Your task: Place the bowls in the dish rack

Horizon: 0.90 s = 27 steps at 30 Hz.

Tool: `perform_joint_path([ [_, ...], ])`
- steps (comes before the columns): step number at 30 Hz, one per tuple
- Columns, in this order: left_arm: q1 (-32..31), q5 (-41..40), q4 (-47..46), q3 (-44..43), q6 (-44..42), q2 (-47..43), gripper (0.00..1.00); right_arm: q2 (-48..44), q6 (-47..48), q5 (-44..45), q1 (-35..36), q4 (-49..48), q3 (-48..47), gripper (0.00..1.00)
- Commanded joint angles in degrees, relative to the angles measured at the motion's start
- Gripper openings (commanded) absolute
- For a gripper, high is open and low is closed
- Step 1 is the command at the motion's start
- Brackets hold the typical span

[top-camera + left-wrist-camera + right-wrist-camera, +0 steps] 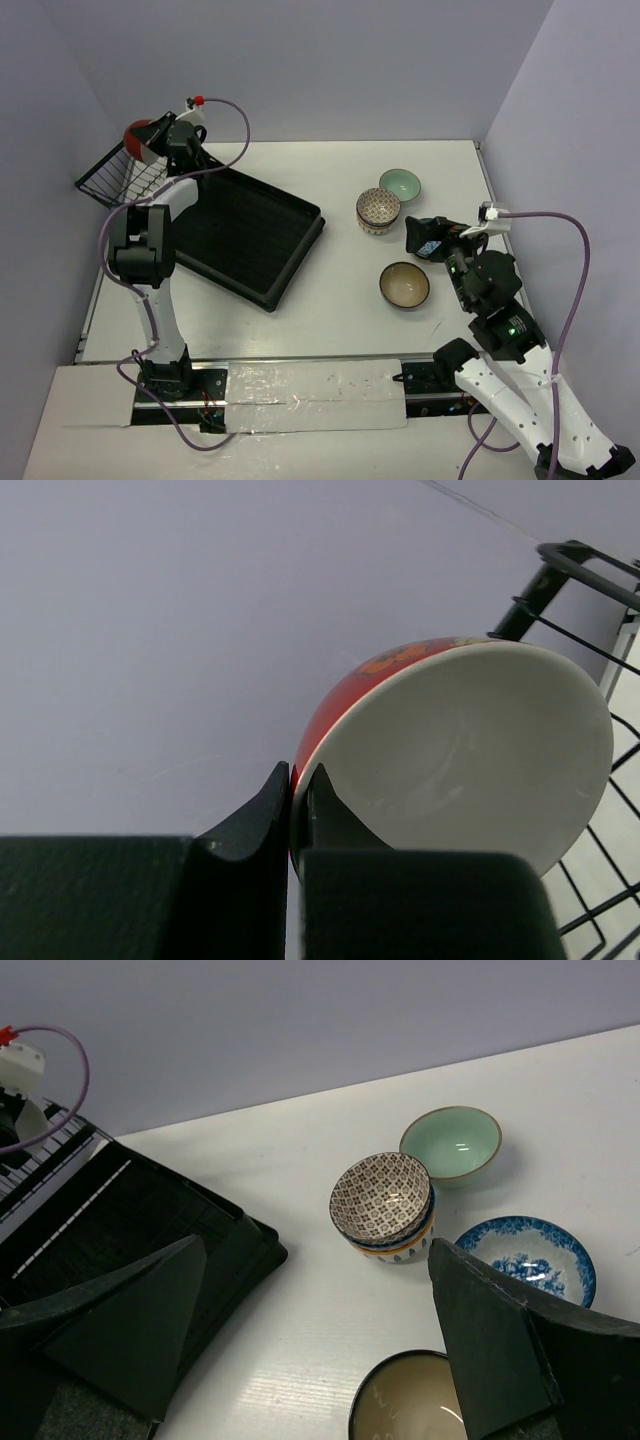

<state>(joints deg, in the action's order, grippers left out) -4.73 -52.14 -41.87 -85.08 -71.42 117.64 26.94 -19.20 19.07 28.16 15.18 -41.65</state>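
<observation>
My left gripper (165, 138) is shut on the rim of a red bowl (138, 138) with a white inside (470, 750), holding it tilted over the wire basket (118, 178) at the far end of the black dish rack (240, 235). One of its fingers (255, 815) sits outside the rim and the other inside. My right gripper (425, 240) is open and empty above the table (318, 1255). Near it are a lattice-patterned bowl (382, 1195) stacked on other bowls, a mint green bowl (451, 1143), a blue-and-white bowl (527, 1258) and a dark-rimmed cream bowl (410, 1405).
The basket's wire frame (580, 570) shows right beside the red bowl, close to the left and back walls. The rack's near corner (270, 300) points toward the middle of the table. White table surface (340, 180) lies between the rack and the bowls.
</observation>
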Motion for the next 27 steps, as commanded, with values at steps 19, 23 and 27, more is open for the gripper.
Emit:
perform_joint_path([
  [19, -1.42, 2.75, -5.95, 3.51, 2.86, 0.66, 0.01, -0.92, 0.39, 0.88, 0.67, -2.0, 0.6, 1.0],
  [23, -2.38, 2.83, -2.96, 3.95, 5.41, -0.66, 0.06, -1.1, 0.31, 0.53, 0.67, -2.26, 0.6, 1.0],
  [27, -3.26, 3.1, -0.94, 4.92, 7.43, -1.71, 0.08, -1.36, 0.13, 0.62, 0.84, -2.17, 0.69, 1.0],
])
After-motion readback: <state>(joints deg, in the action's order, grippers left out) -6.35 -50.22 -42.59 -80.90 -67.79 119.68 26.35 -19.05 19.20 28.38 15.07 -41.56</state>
